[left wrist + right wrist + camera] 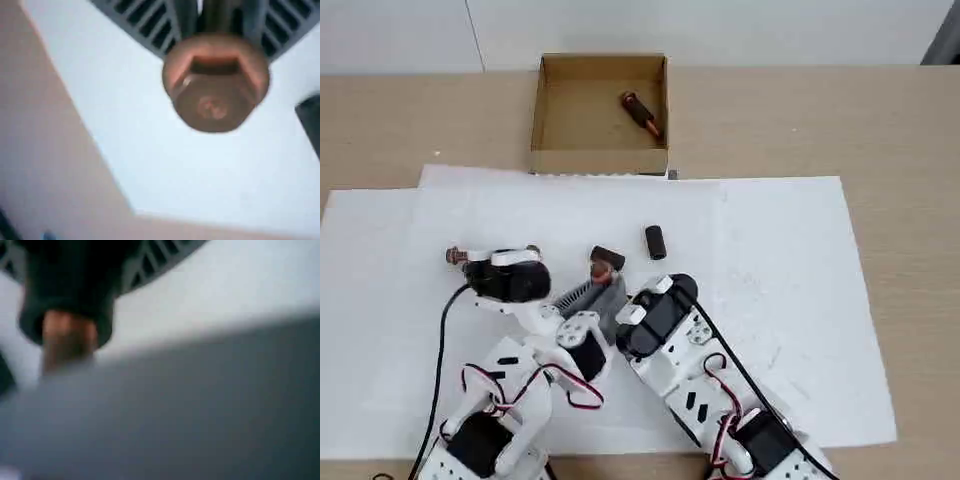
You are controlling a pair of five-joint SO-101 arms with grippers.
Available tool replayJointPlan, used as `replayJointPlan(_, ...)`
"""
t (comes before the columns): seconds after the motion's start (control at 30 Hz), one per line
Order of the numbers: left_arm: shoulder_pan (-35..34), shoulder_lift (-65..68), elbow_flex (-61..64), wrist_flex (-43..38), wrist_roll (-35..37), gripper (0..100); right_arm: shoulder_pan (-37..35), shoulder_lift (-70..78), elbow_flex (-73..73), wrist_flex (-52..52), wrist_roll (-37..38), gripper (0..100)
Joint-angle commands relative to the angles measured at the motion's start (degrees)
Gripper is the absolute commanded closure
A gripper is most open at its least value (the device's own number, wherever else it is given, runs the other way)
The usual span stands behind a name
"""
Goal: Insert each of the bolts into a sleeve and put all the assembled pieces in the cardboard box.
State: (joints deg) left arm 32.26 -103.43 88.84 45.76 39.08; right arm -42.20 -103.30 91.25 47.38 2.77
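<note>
Our left gripper (215, 17) clamps the bolt (216, 85), our right gripper (75, 260) the sleeve (70, 290), over the paper's (770, 300) middle, so we can mate them.

Looks like a robotics lab bench: two small servo arms (660, 320) with loose red-white wires (480, 378) on a light wood table (900, 120), white paper (770, 260) as work mat (plain white wall (720, 30) behind), cardboard box (570, 120).
</note>
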Motion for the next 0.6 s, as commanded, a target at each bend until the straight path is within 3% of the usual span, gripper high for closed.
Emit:
replayJointPlan(0.0, 3.69, -0.62, -0.31, 2.73, -0.44, 99, -0.31, -0.57, -3.08, -1.36, -0.26, 99.5)
replayJointPlan(0.17, 6.77, -0.53, 0.75, 6.51, -2.99, 99, -0.31, -0.57, -2.99, -1.36, -0.26, 99.5)
replayJointPlan(0.43, 7.12, -0.62, 5.41, 4.66, -7.03, 99, -0.31, -0.57, -2.81, -1.36, -0.26, 99.5)
replayJointPlan(0.57, 7.03, -0.62, 5.32, 4.66, -8.79, 89, -0.31, -0.57, -2.73, -1.36, -0.26, 99.5)
